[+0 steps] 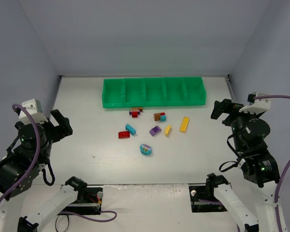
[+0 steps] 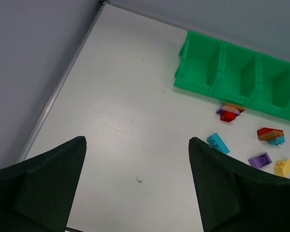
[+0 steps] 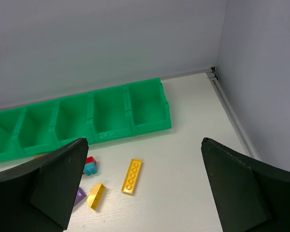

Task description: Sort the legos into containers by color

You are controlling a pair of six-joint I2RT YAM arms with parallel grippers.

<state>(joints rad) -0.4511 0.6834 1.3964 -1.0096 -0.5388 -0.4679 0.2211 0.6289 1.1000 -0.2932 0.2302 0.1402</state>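
**Top view:** locate the tray [image 1: 154,103] near the far edge of the table [image 1: 87,145], its five compartments in a row from left to right; the legos [image 1: 155,130] lie loose on the table in front of it, toward the middle, all outside the compartments; a red, purple and brown cluster [image 1: 136,112] sits just beside the tray's front wall; a yellow plate [image 1: 184,124] lies at the right end of the scatter; a cyan piece [image 1: 146,150] lies closest to the near edge. The left tool [image 1: 63,124] hangs over the table's left side and the right tool [image 1: 222,113] over its right side; both are well apart from the legos.

**Left wrist view:** the left tool's fingers [image 2: 43,183] stand wide apart with bare table between them; it grips nothing; a cyan brick [image 2: 217,143] shows just beside one finger.

**Right wrist view:** the right tool's jaws stand fully apart and hold nothing; the yellow plate and a yellow slope brick [image 3: 95,195] lie on the table in front of the tray.
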